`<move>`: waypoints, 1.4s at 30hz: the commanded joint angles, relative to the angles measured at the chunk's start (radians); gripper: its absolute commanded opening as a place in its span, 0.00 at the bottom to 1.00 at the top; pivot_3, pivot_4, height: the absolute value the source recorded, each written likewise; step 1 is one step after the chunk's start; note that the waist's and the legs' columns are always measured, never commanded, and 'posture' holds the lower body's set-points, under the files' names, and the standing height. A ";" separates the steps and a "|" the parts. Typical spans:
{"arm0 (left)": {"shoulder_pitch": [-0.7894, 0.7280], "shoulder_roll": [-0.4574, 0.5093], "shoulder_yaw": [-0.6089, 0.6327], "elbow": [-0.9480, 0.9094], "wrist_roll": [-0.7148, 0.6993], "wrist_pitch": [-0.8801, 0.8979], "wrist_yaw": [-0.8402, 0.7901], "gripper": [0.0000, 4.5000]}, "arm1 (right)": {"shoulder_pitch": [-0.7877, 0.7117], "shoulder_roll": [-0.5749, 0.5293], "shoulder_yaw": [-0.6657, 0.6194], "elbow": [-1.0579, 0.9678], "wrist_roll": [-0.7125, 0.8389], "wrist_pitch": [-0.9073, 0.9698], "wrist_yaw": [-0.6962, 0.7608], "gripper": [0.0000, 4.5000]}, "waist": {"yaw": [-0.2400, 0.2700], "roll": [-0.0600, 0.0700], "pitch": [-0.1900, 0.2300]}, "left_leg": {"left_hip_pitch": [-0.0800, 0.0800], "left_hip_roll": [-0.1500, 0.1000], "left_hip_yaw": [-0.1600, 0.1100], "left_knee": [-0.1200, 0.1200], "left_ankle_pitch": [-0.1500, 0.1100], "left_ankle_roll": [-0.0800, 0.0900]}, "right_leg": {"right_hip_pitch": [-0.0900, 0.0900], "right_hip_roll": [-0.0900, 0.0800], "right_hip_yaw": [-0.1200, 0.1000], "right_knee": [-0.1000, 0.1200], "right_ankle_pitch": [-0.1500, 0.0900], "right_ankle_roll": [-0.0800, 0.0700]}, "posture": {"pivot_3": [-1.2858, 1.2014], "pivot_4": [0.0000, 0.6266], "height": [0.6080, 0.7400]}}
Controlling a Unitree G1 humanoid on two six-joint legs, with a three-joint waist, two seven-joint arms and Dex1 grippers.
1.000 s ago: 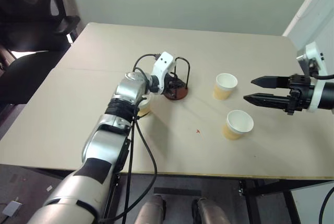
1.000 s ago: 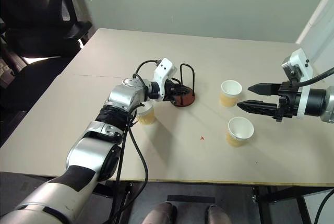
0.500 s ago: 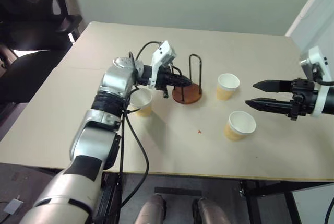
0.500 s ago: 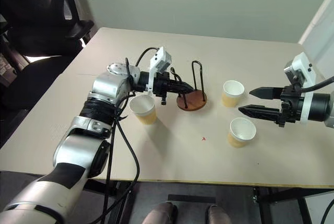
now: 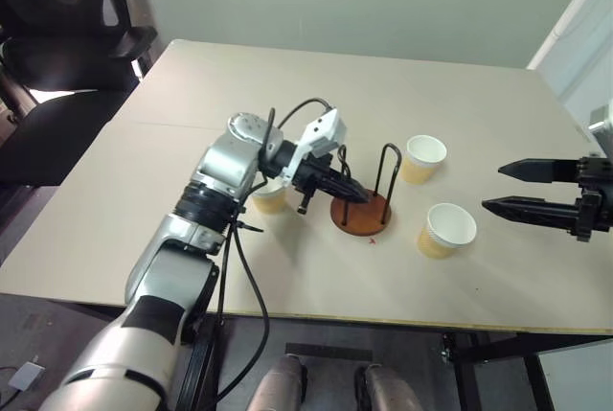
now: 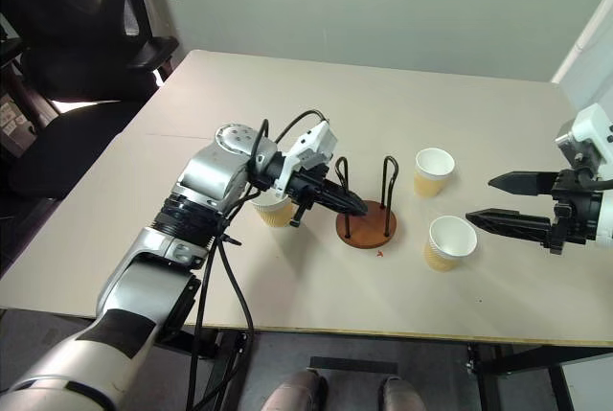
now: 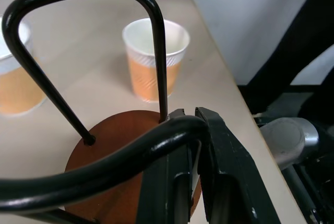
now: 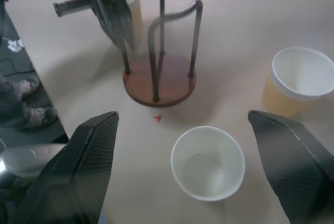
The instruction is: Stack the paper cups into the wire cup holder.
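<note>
The wire cup holder [image 5: 364, 216], a reddish-brown disc with black wire loops, stands upright mid-table. My left gripper [image 5: 351, 196] is shut on one of its wire loops [image 7: 125, 156], reaching in from the left. One paper cup [image 5: 268, 198] stands behind that arm, partly hidden by it. Two more paper cups stand to the right of the holder, one farther back [image 5: 424, 158] and one nearer [image 5: 446, 230]. My right gripper [image 5: 492, 188] hovers open at the right, fingers pointing left toward those two cups, nothing between them. In its wrist view the near cup [image 8: 209, 162] lies between the fingers [image 8: 91, 156].
A black office chair [image 5: 57, 47] stands off the table's back left corner. A small red mark [image 5: 372, 239] is on the table just in front of the holder. The table's front edge [image 5: 316, 315] runs well below the holder.
My left gripper has dragged the holder right and toward the front edge, from beside the left cup to nearer the two right cups. My right gripper has drawn back to the right, still open.
</note>
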 commanded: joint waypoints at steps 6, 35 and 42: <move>0.008 -0.006 -0.045 0.025 0.042 -0.116 -0.033 0.01 | -0.005 -0.004 -0.039 -0.041 0.046 0.003 -0.038 0.92 | -0.001 0.001 0.000 | 0.000 0.000 0.001 0.000 0.000 0.001 | 0.000 0.000 0.000 0.000 0.001 0.001 | 0.52 0.24 1.00; 0.093 0.066 -0.074 -0.057 0.140 -0.222 0.003 0.99 | -0.055 -0.020 0.063 0.009 0.033 -0.085 -0.038 0.92 | -0.001 0.003 -0.001 | 0.000 0.000 0.001 0.000 0.000 0.001 | 0.000 -0.001 0.000 0.000 0.000 0.002 | 0.52 0.24 1.00; 0.033 0.139 -0.017 -0.098 0.124 -0.206 0.000 0.99 | -0.093 -0.021 0.150 0.041 -0.005 -0.140 -0.008 0.92 | -0.003 0.003 -0.001 | 0.000 0.000 0.001 0.000 -0.001 0.001 | 0.000 -0.001 0.000 0.000 0.000 0.002 | 0.52 0.24 1.00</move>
